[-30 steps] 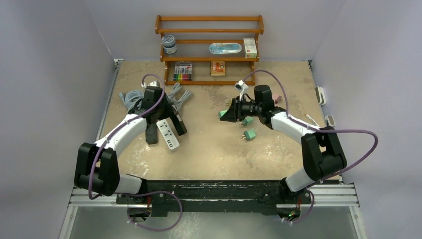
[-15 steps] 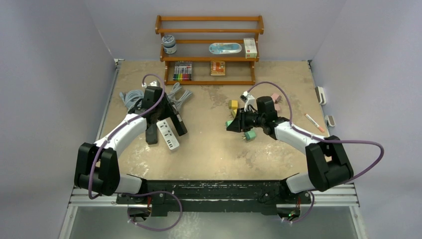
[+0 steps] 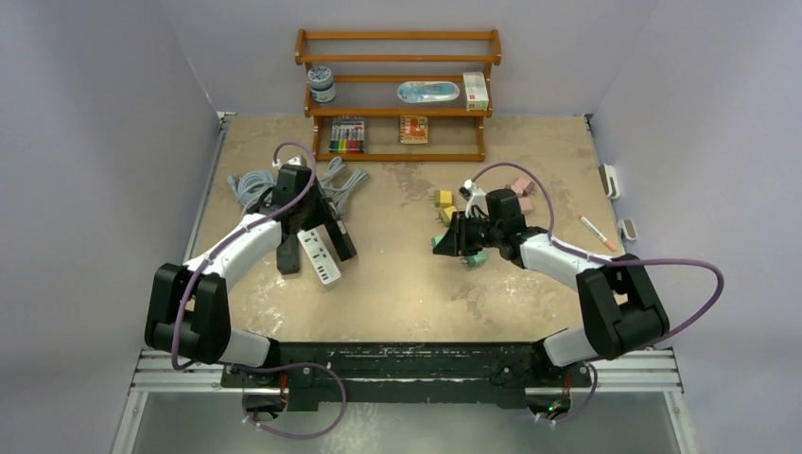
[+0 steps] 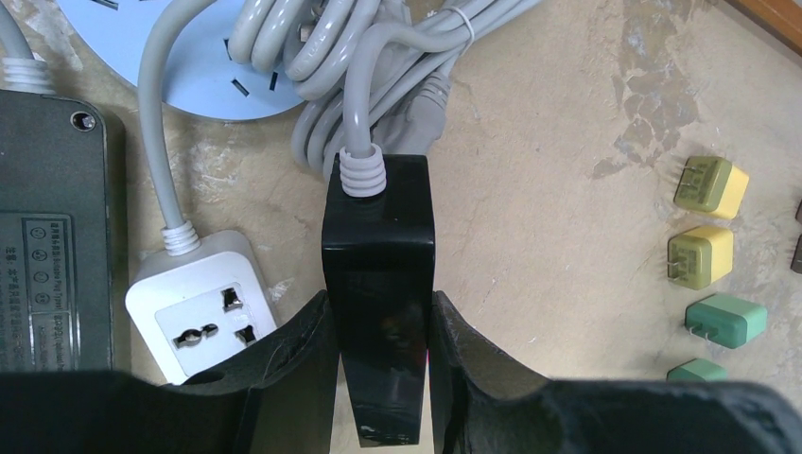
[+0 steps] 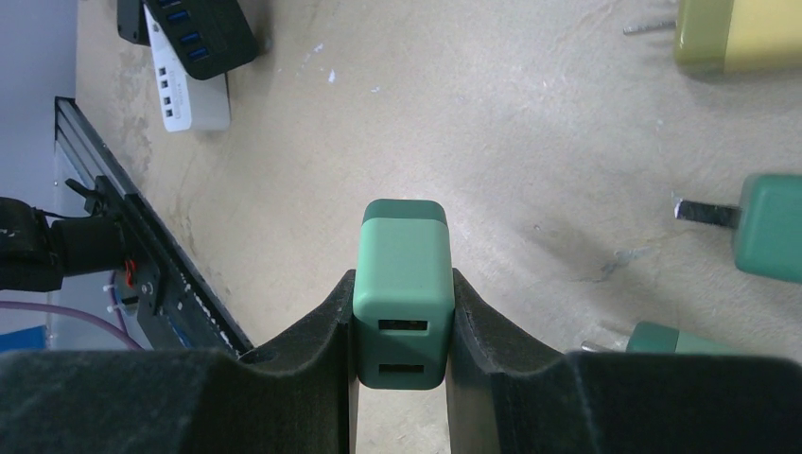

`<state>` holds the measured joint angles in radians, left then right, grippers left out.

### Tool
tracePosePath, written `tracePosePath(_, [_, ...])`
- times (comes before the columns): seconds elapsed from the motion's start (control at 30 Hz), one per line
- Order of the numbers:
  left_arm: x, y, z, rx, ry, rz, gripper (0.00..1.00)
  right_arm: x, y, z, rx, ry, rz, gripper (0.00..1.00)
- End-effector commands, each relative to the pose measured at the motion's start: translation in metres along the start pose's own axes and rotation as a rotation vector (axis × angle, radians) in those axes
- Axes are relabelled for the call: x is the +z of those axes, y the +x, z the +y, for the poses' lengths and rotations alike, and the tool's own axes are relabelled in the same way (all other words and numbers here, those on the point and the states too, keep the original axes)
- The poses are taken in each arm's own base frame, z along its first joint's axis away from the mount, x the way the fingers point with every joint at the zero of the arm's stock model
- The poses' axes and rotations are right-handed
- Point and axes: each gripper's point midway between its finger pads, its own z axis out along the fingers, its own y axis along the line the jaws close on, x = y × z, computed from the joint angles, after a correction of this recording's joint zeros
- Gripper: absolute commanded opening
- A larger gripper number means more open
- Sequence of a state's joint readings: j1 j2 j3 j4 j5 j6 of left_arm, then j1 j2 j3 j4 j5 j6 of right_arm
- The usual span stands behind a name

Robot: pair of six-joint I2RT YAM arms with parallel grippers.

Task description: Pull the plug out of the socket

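Overhead, you have bare tabletop at centre and toward 6 o'clock; the shelf lines the 12 o'clock edge. At your left wrist, the left gripper is clamped on the black power strip, its cord at 12. At your right wrist, the right gripper pinches the green USB plug, with loose green plugs at 3.

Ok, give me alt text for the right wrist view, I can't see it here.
The right gripper is shut on a green plug, its two USB ports facing the camera, over the tan table. A second green plug lies at right, a yellow plug top right.
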<state>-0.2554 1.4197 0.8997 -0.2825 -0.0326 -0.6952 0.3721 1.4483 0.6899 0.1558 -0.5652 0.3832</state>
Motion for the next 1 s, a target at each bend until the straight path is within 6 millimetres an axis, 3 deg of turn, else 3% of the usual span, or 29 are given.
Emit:
tracePosePath(0.0, [-0.001,-0.023,-0.013,-0.013,0.041,-0.059,0.0,0.001,0.004,-0.004,0.035,0.013,-0.003,0.0])
tracePosePath(0.1, [0.002,-0.02,-0.013,-0.011,0.042,-0.044,0.0,0.0,0.005,-0.004,0.039,0.016,-0.003,0.0])
tracePosePath(0.2, [0.002,-0.018,-0.014,-0.004,0.045,-0.036,0.06,0.001,0.005,-0.005,0.035,0.021,-0.002,0.0])
tracePosePath(0.37, [-0.002,-0.024,-0.011,0.002,0.035,-0.052,0.19,0.002,0.006,-0.006,0.036,0.019,0.007,0.0])
tracePosePath(0.97, [-0.012,-0.039,-0.002,0.026,-0.019,-0.082,0.39,0.005,0.015,-0.008,0.065,0.01,0.024,0.0])
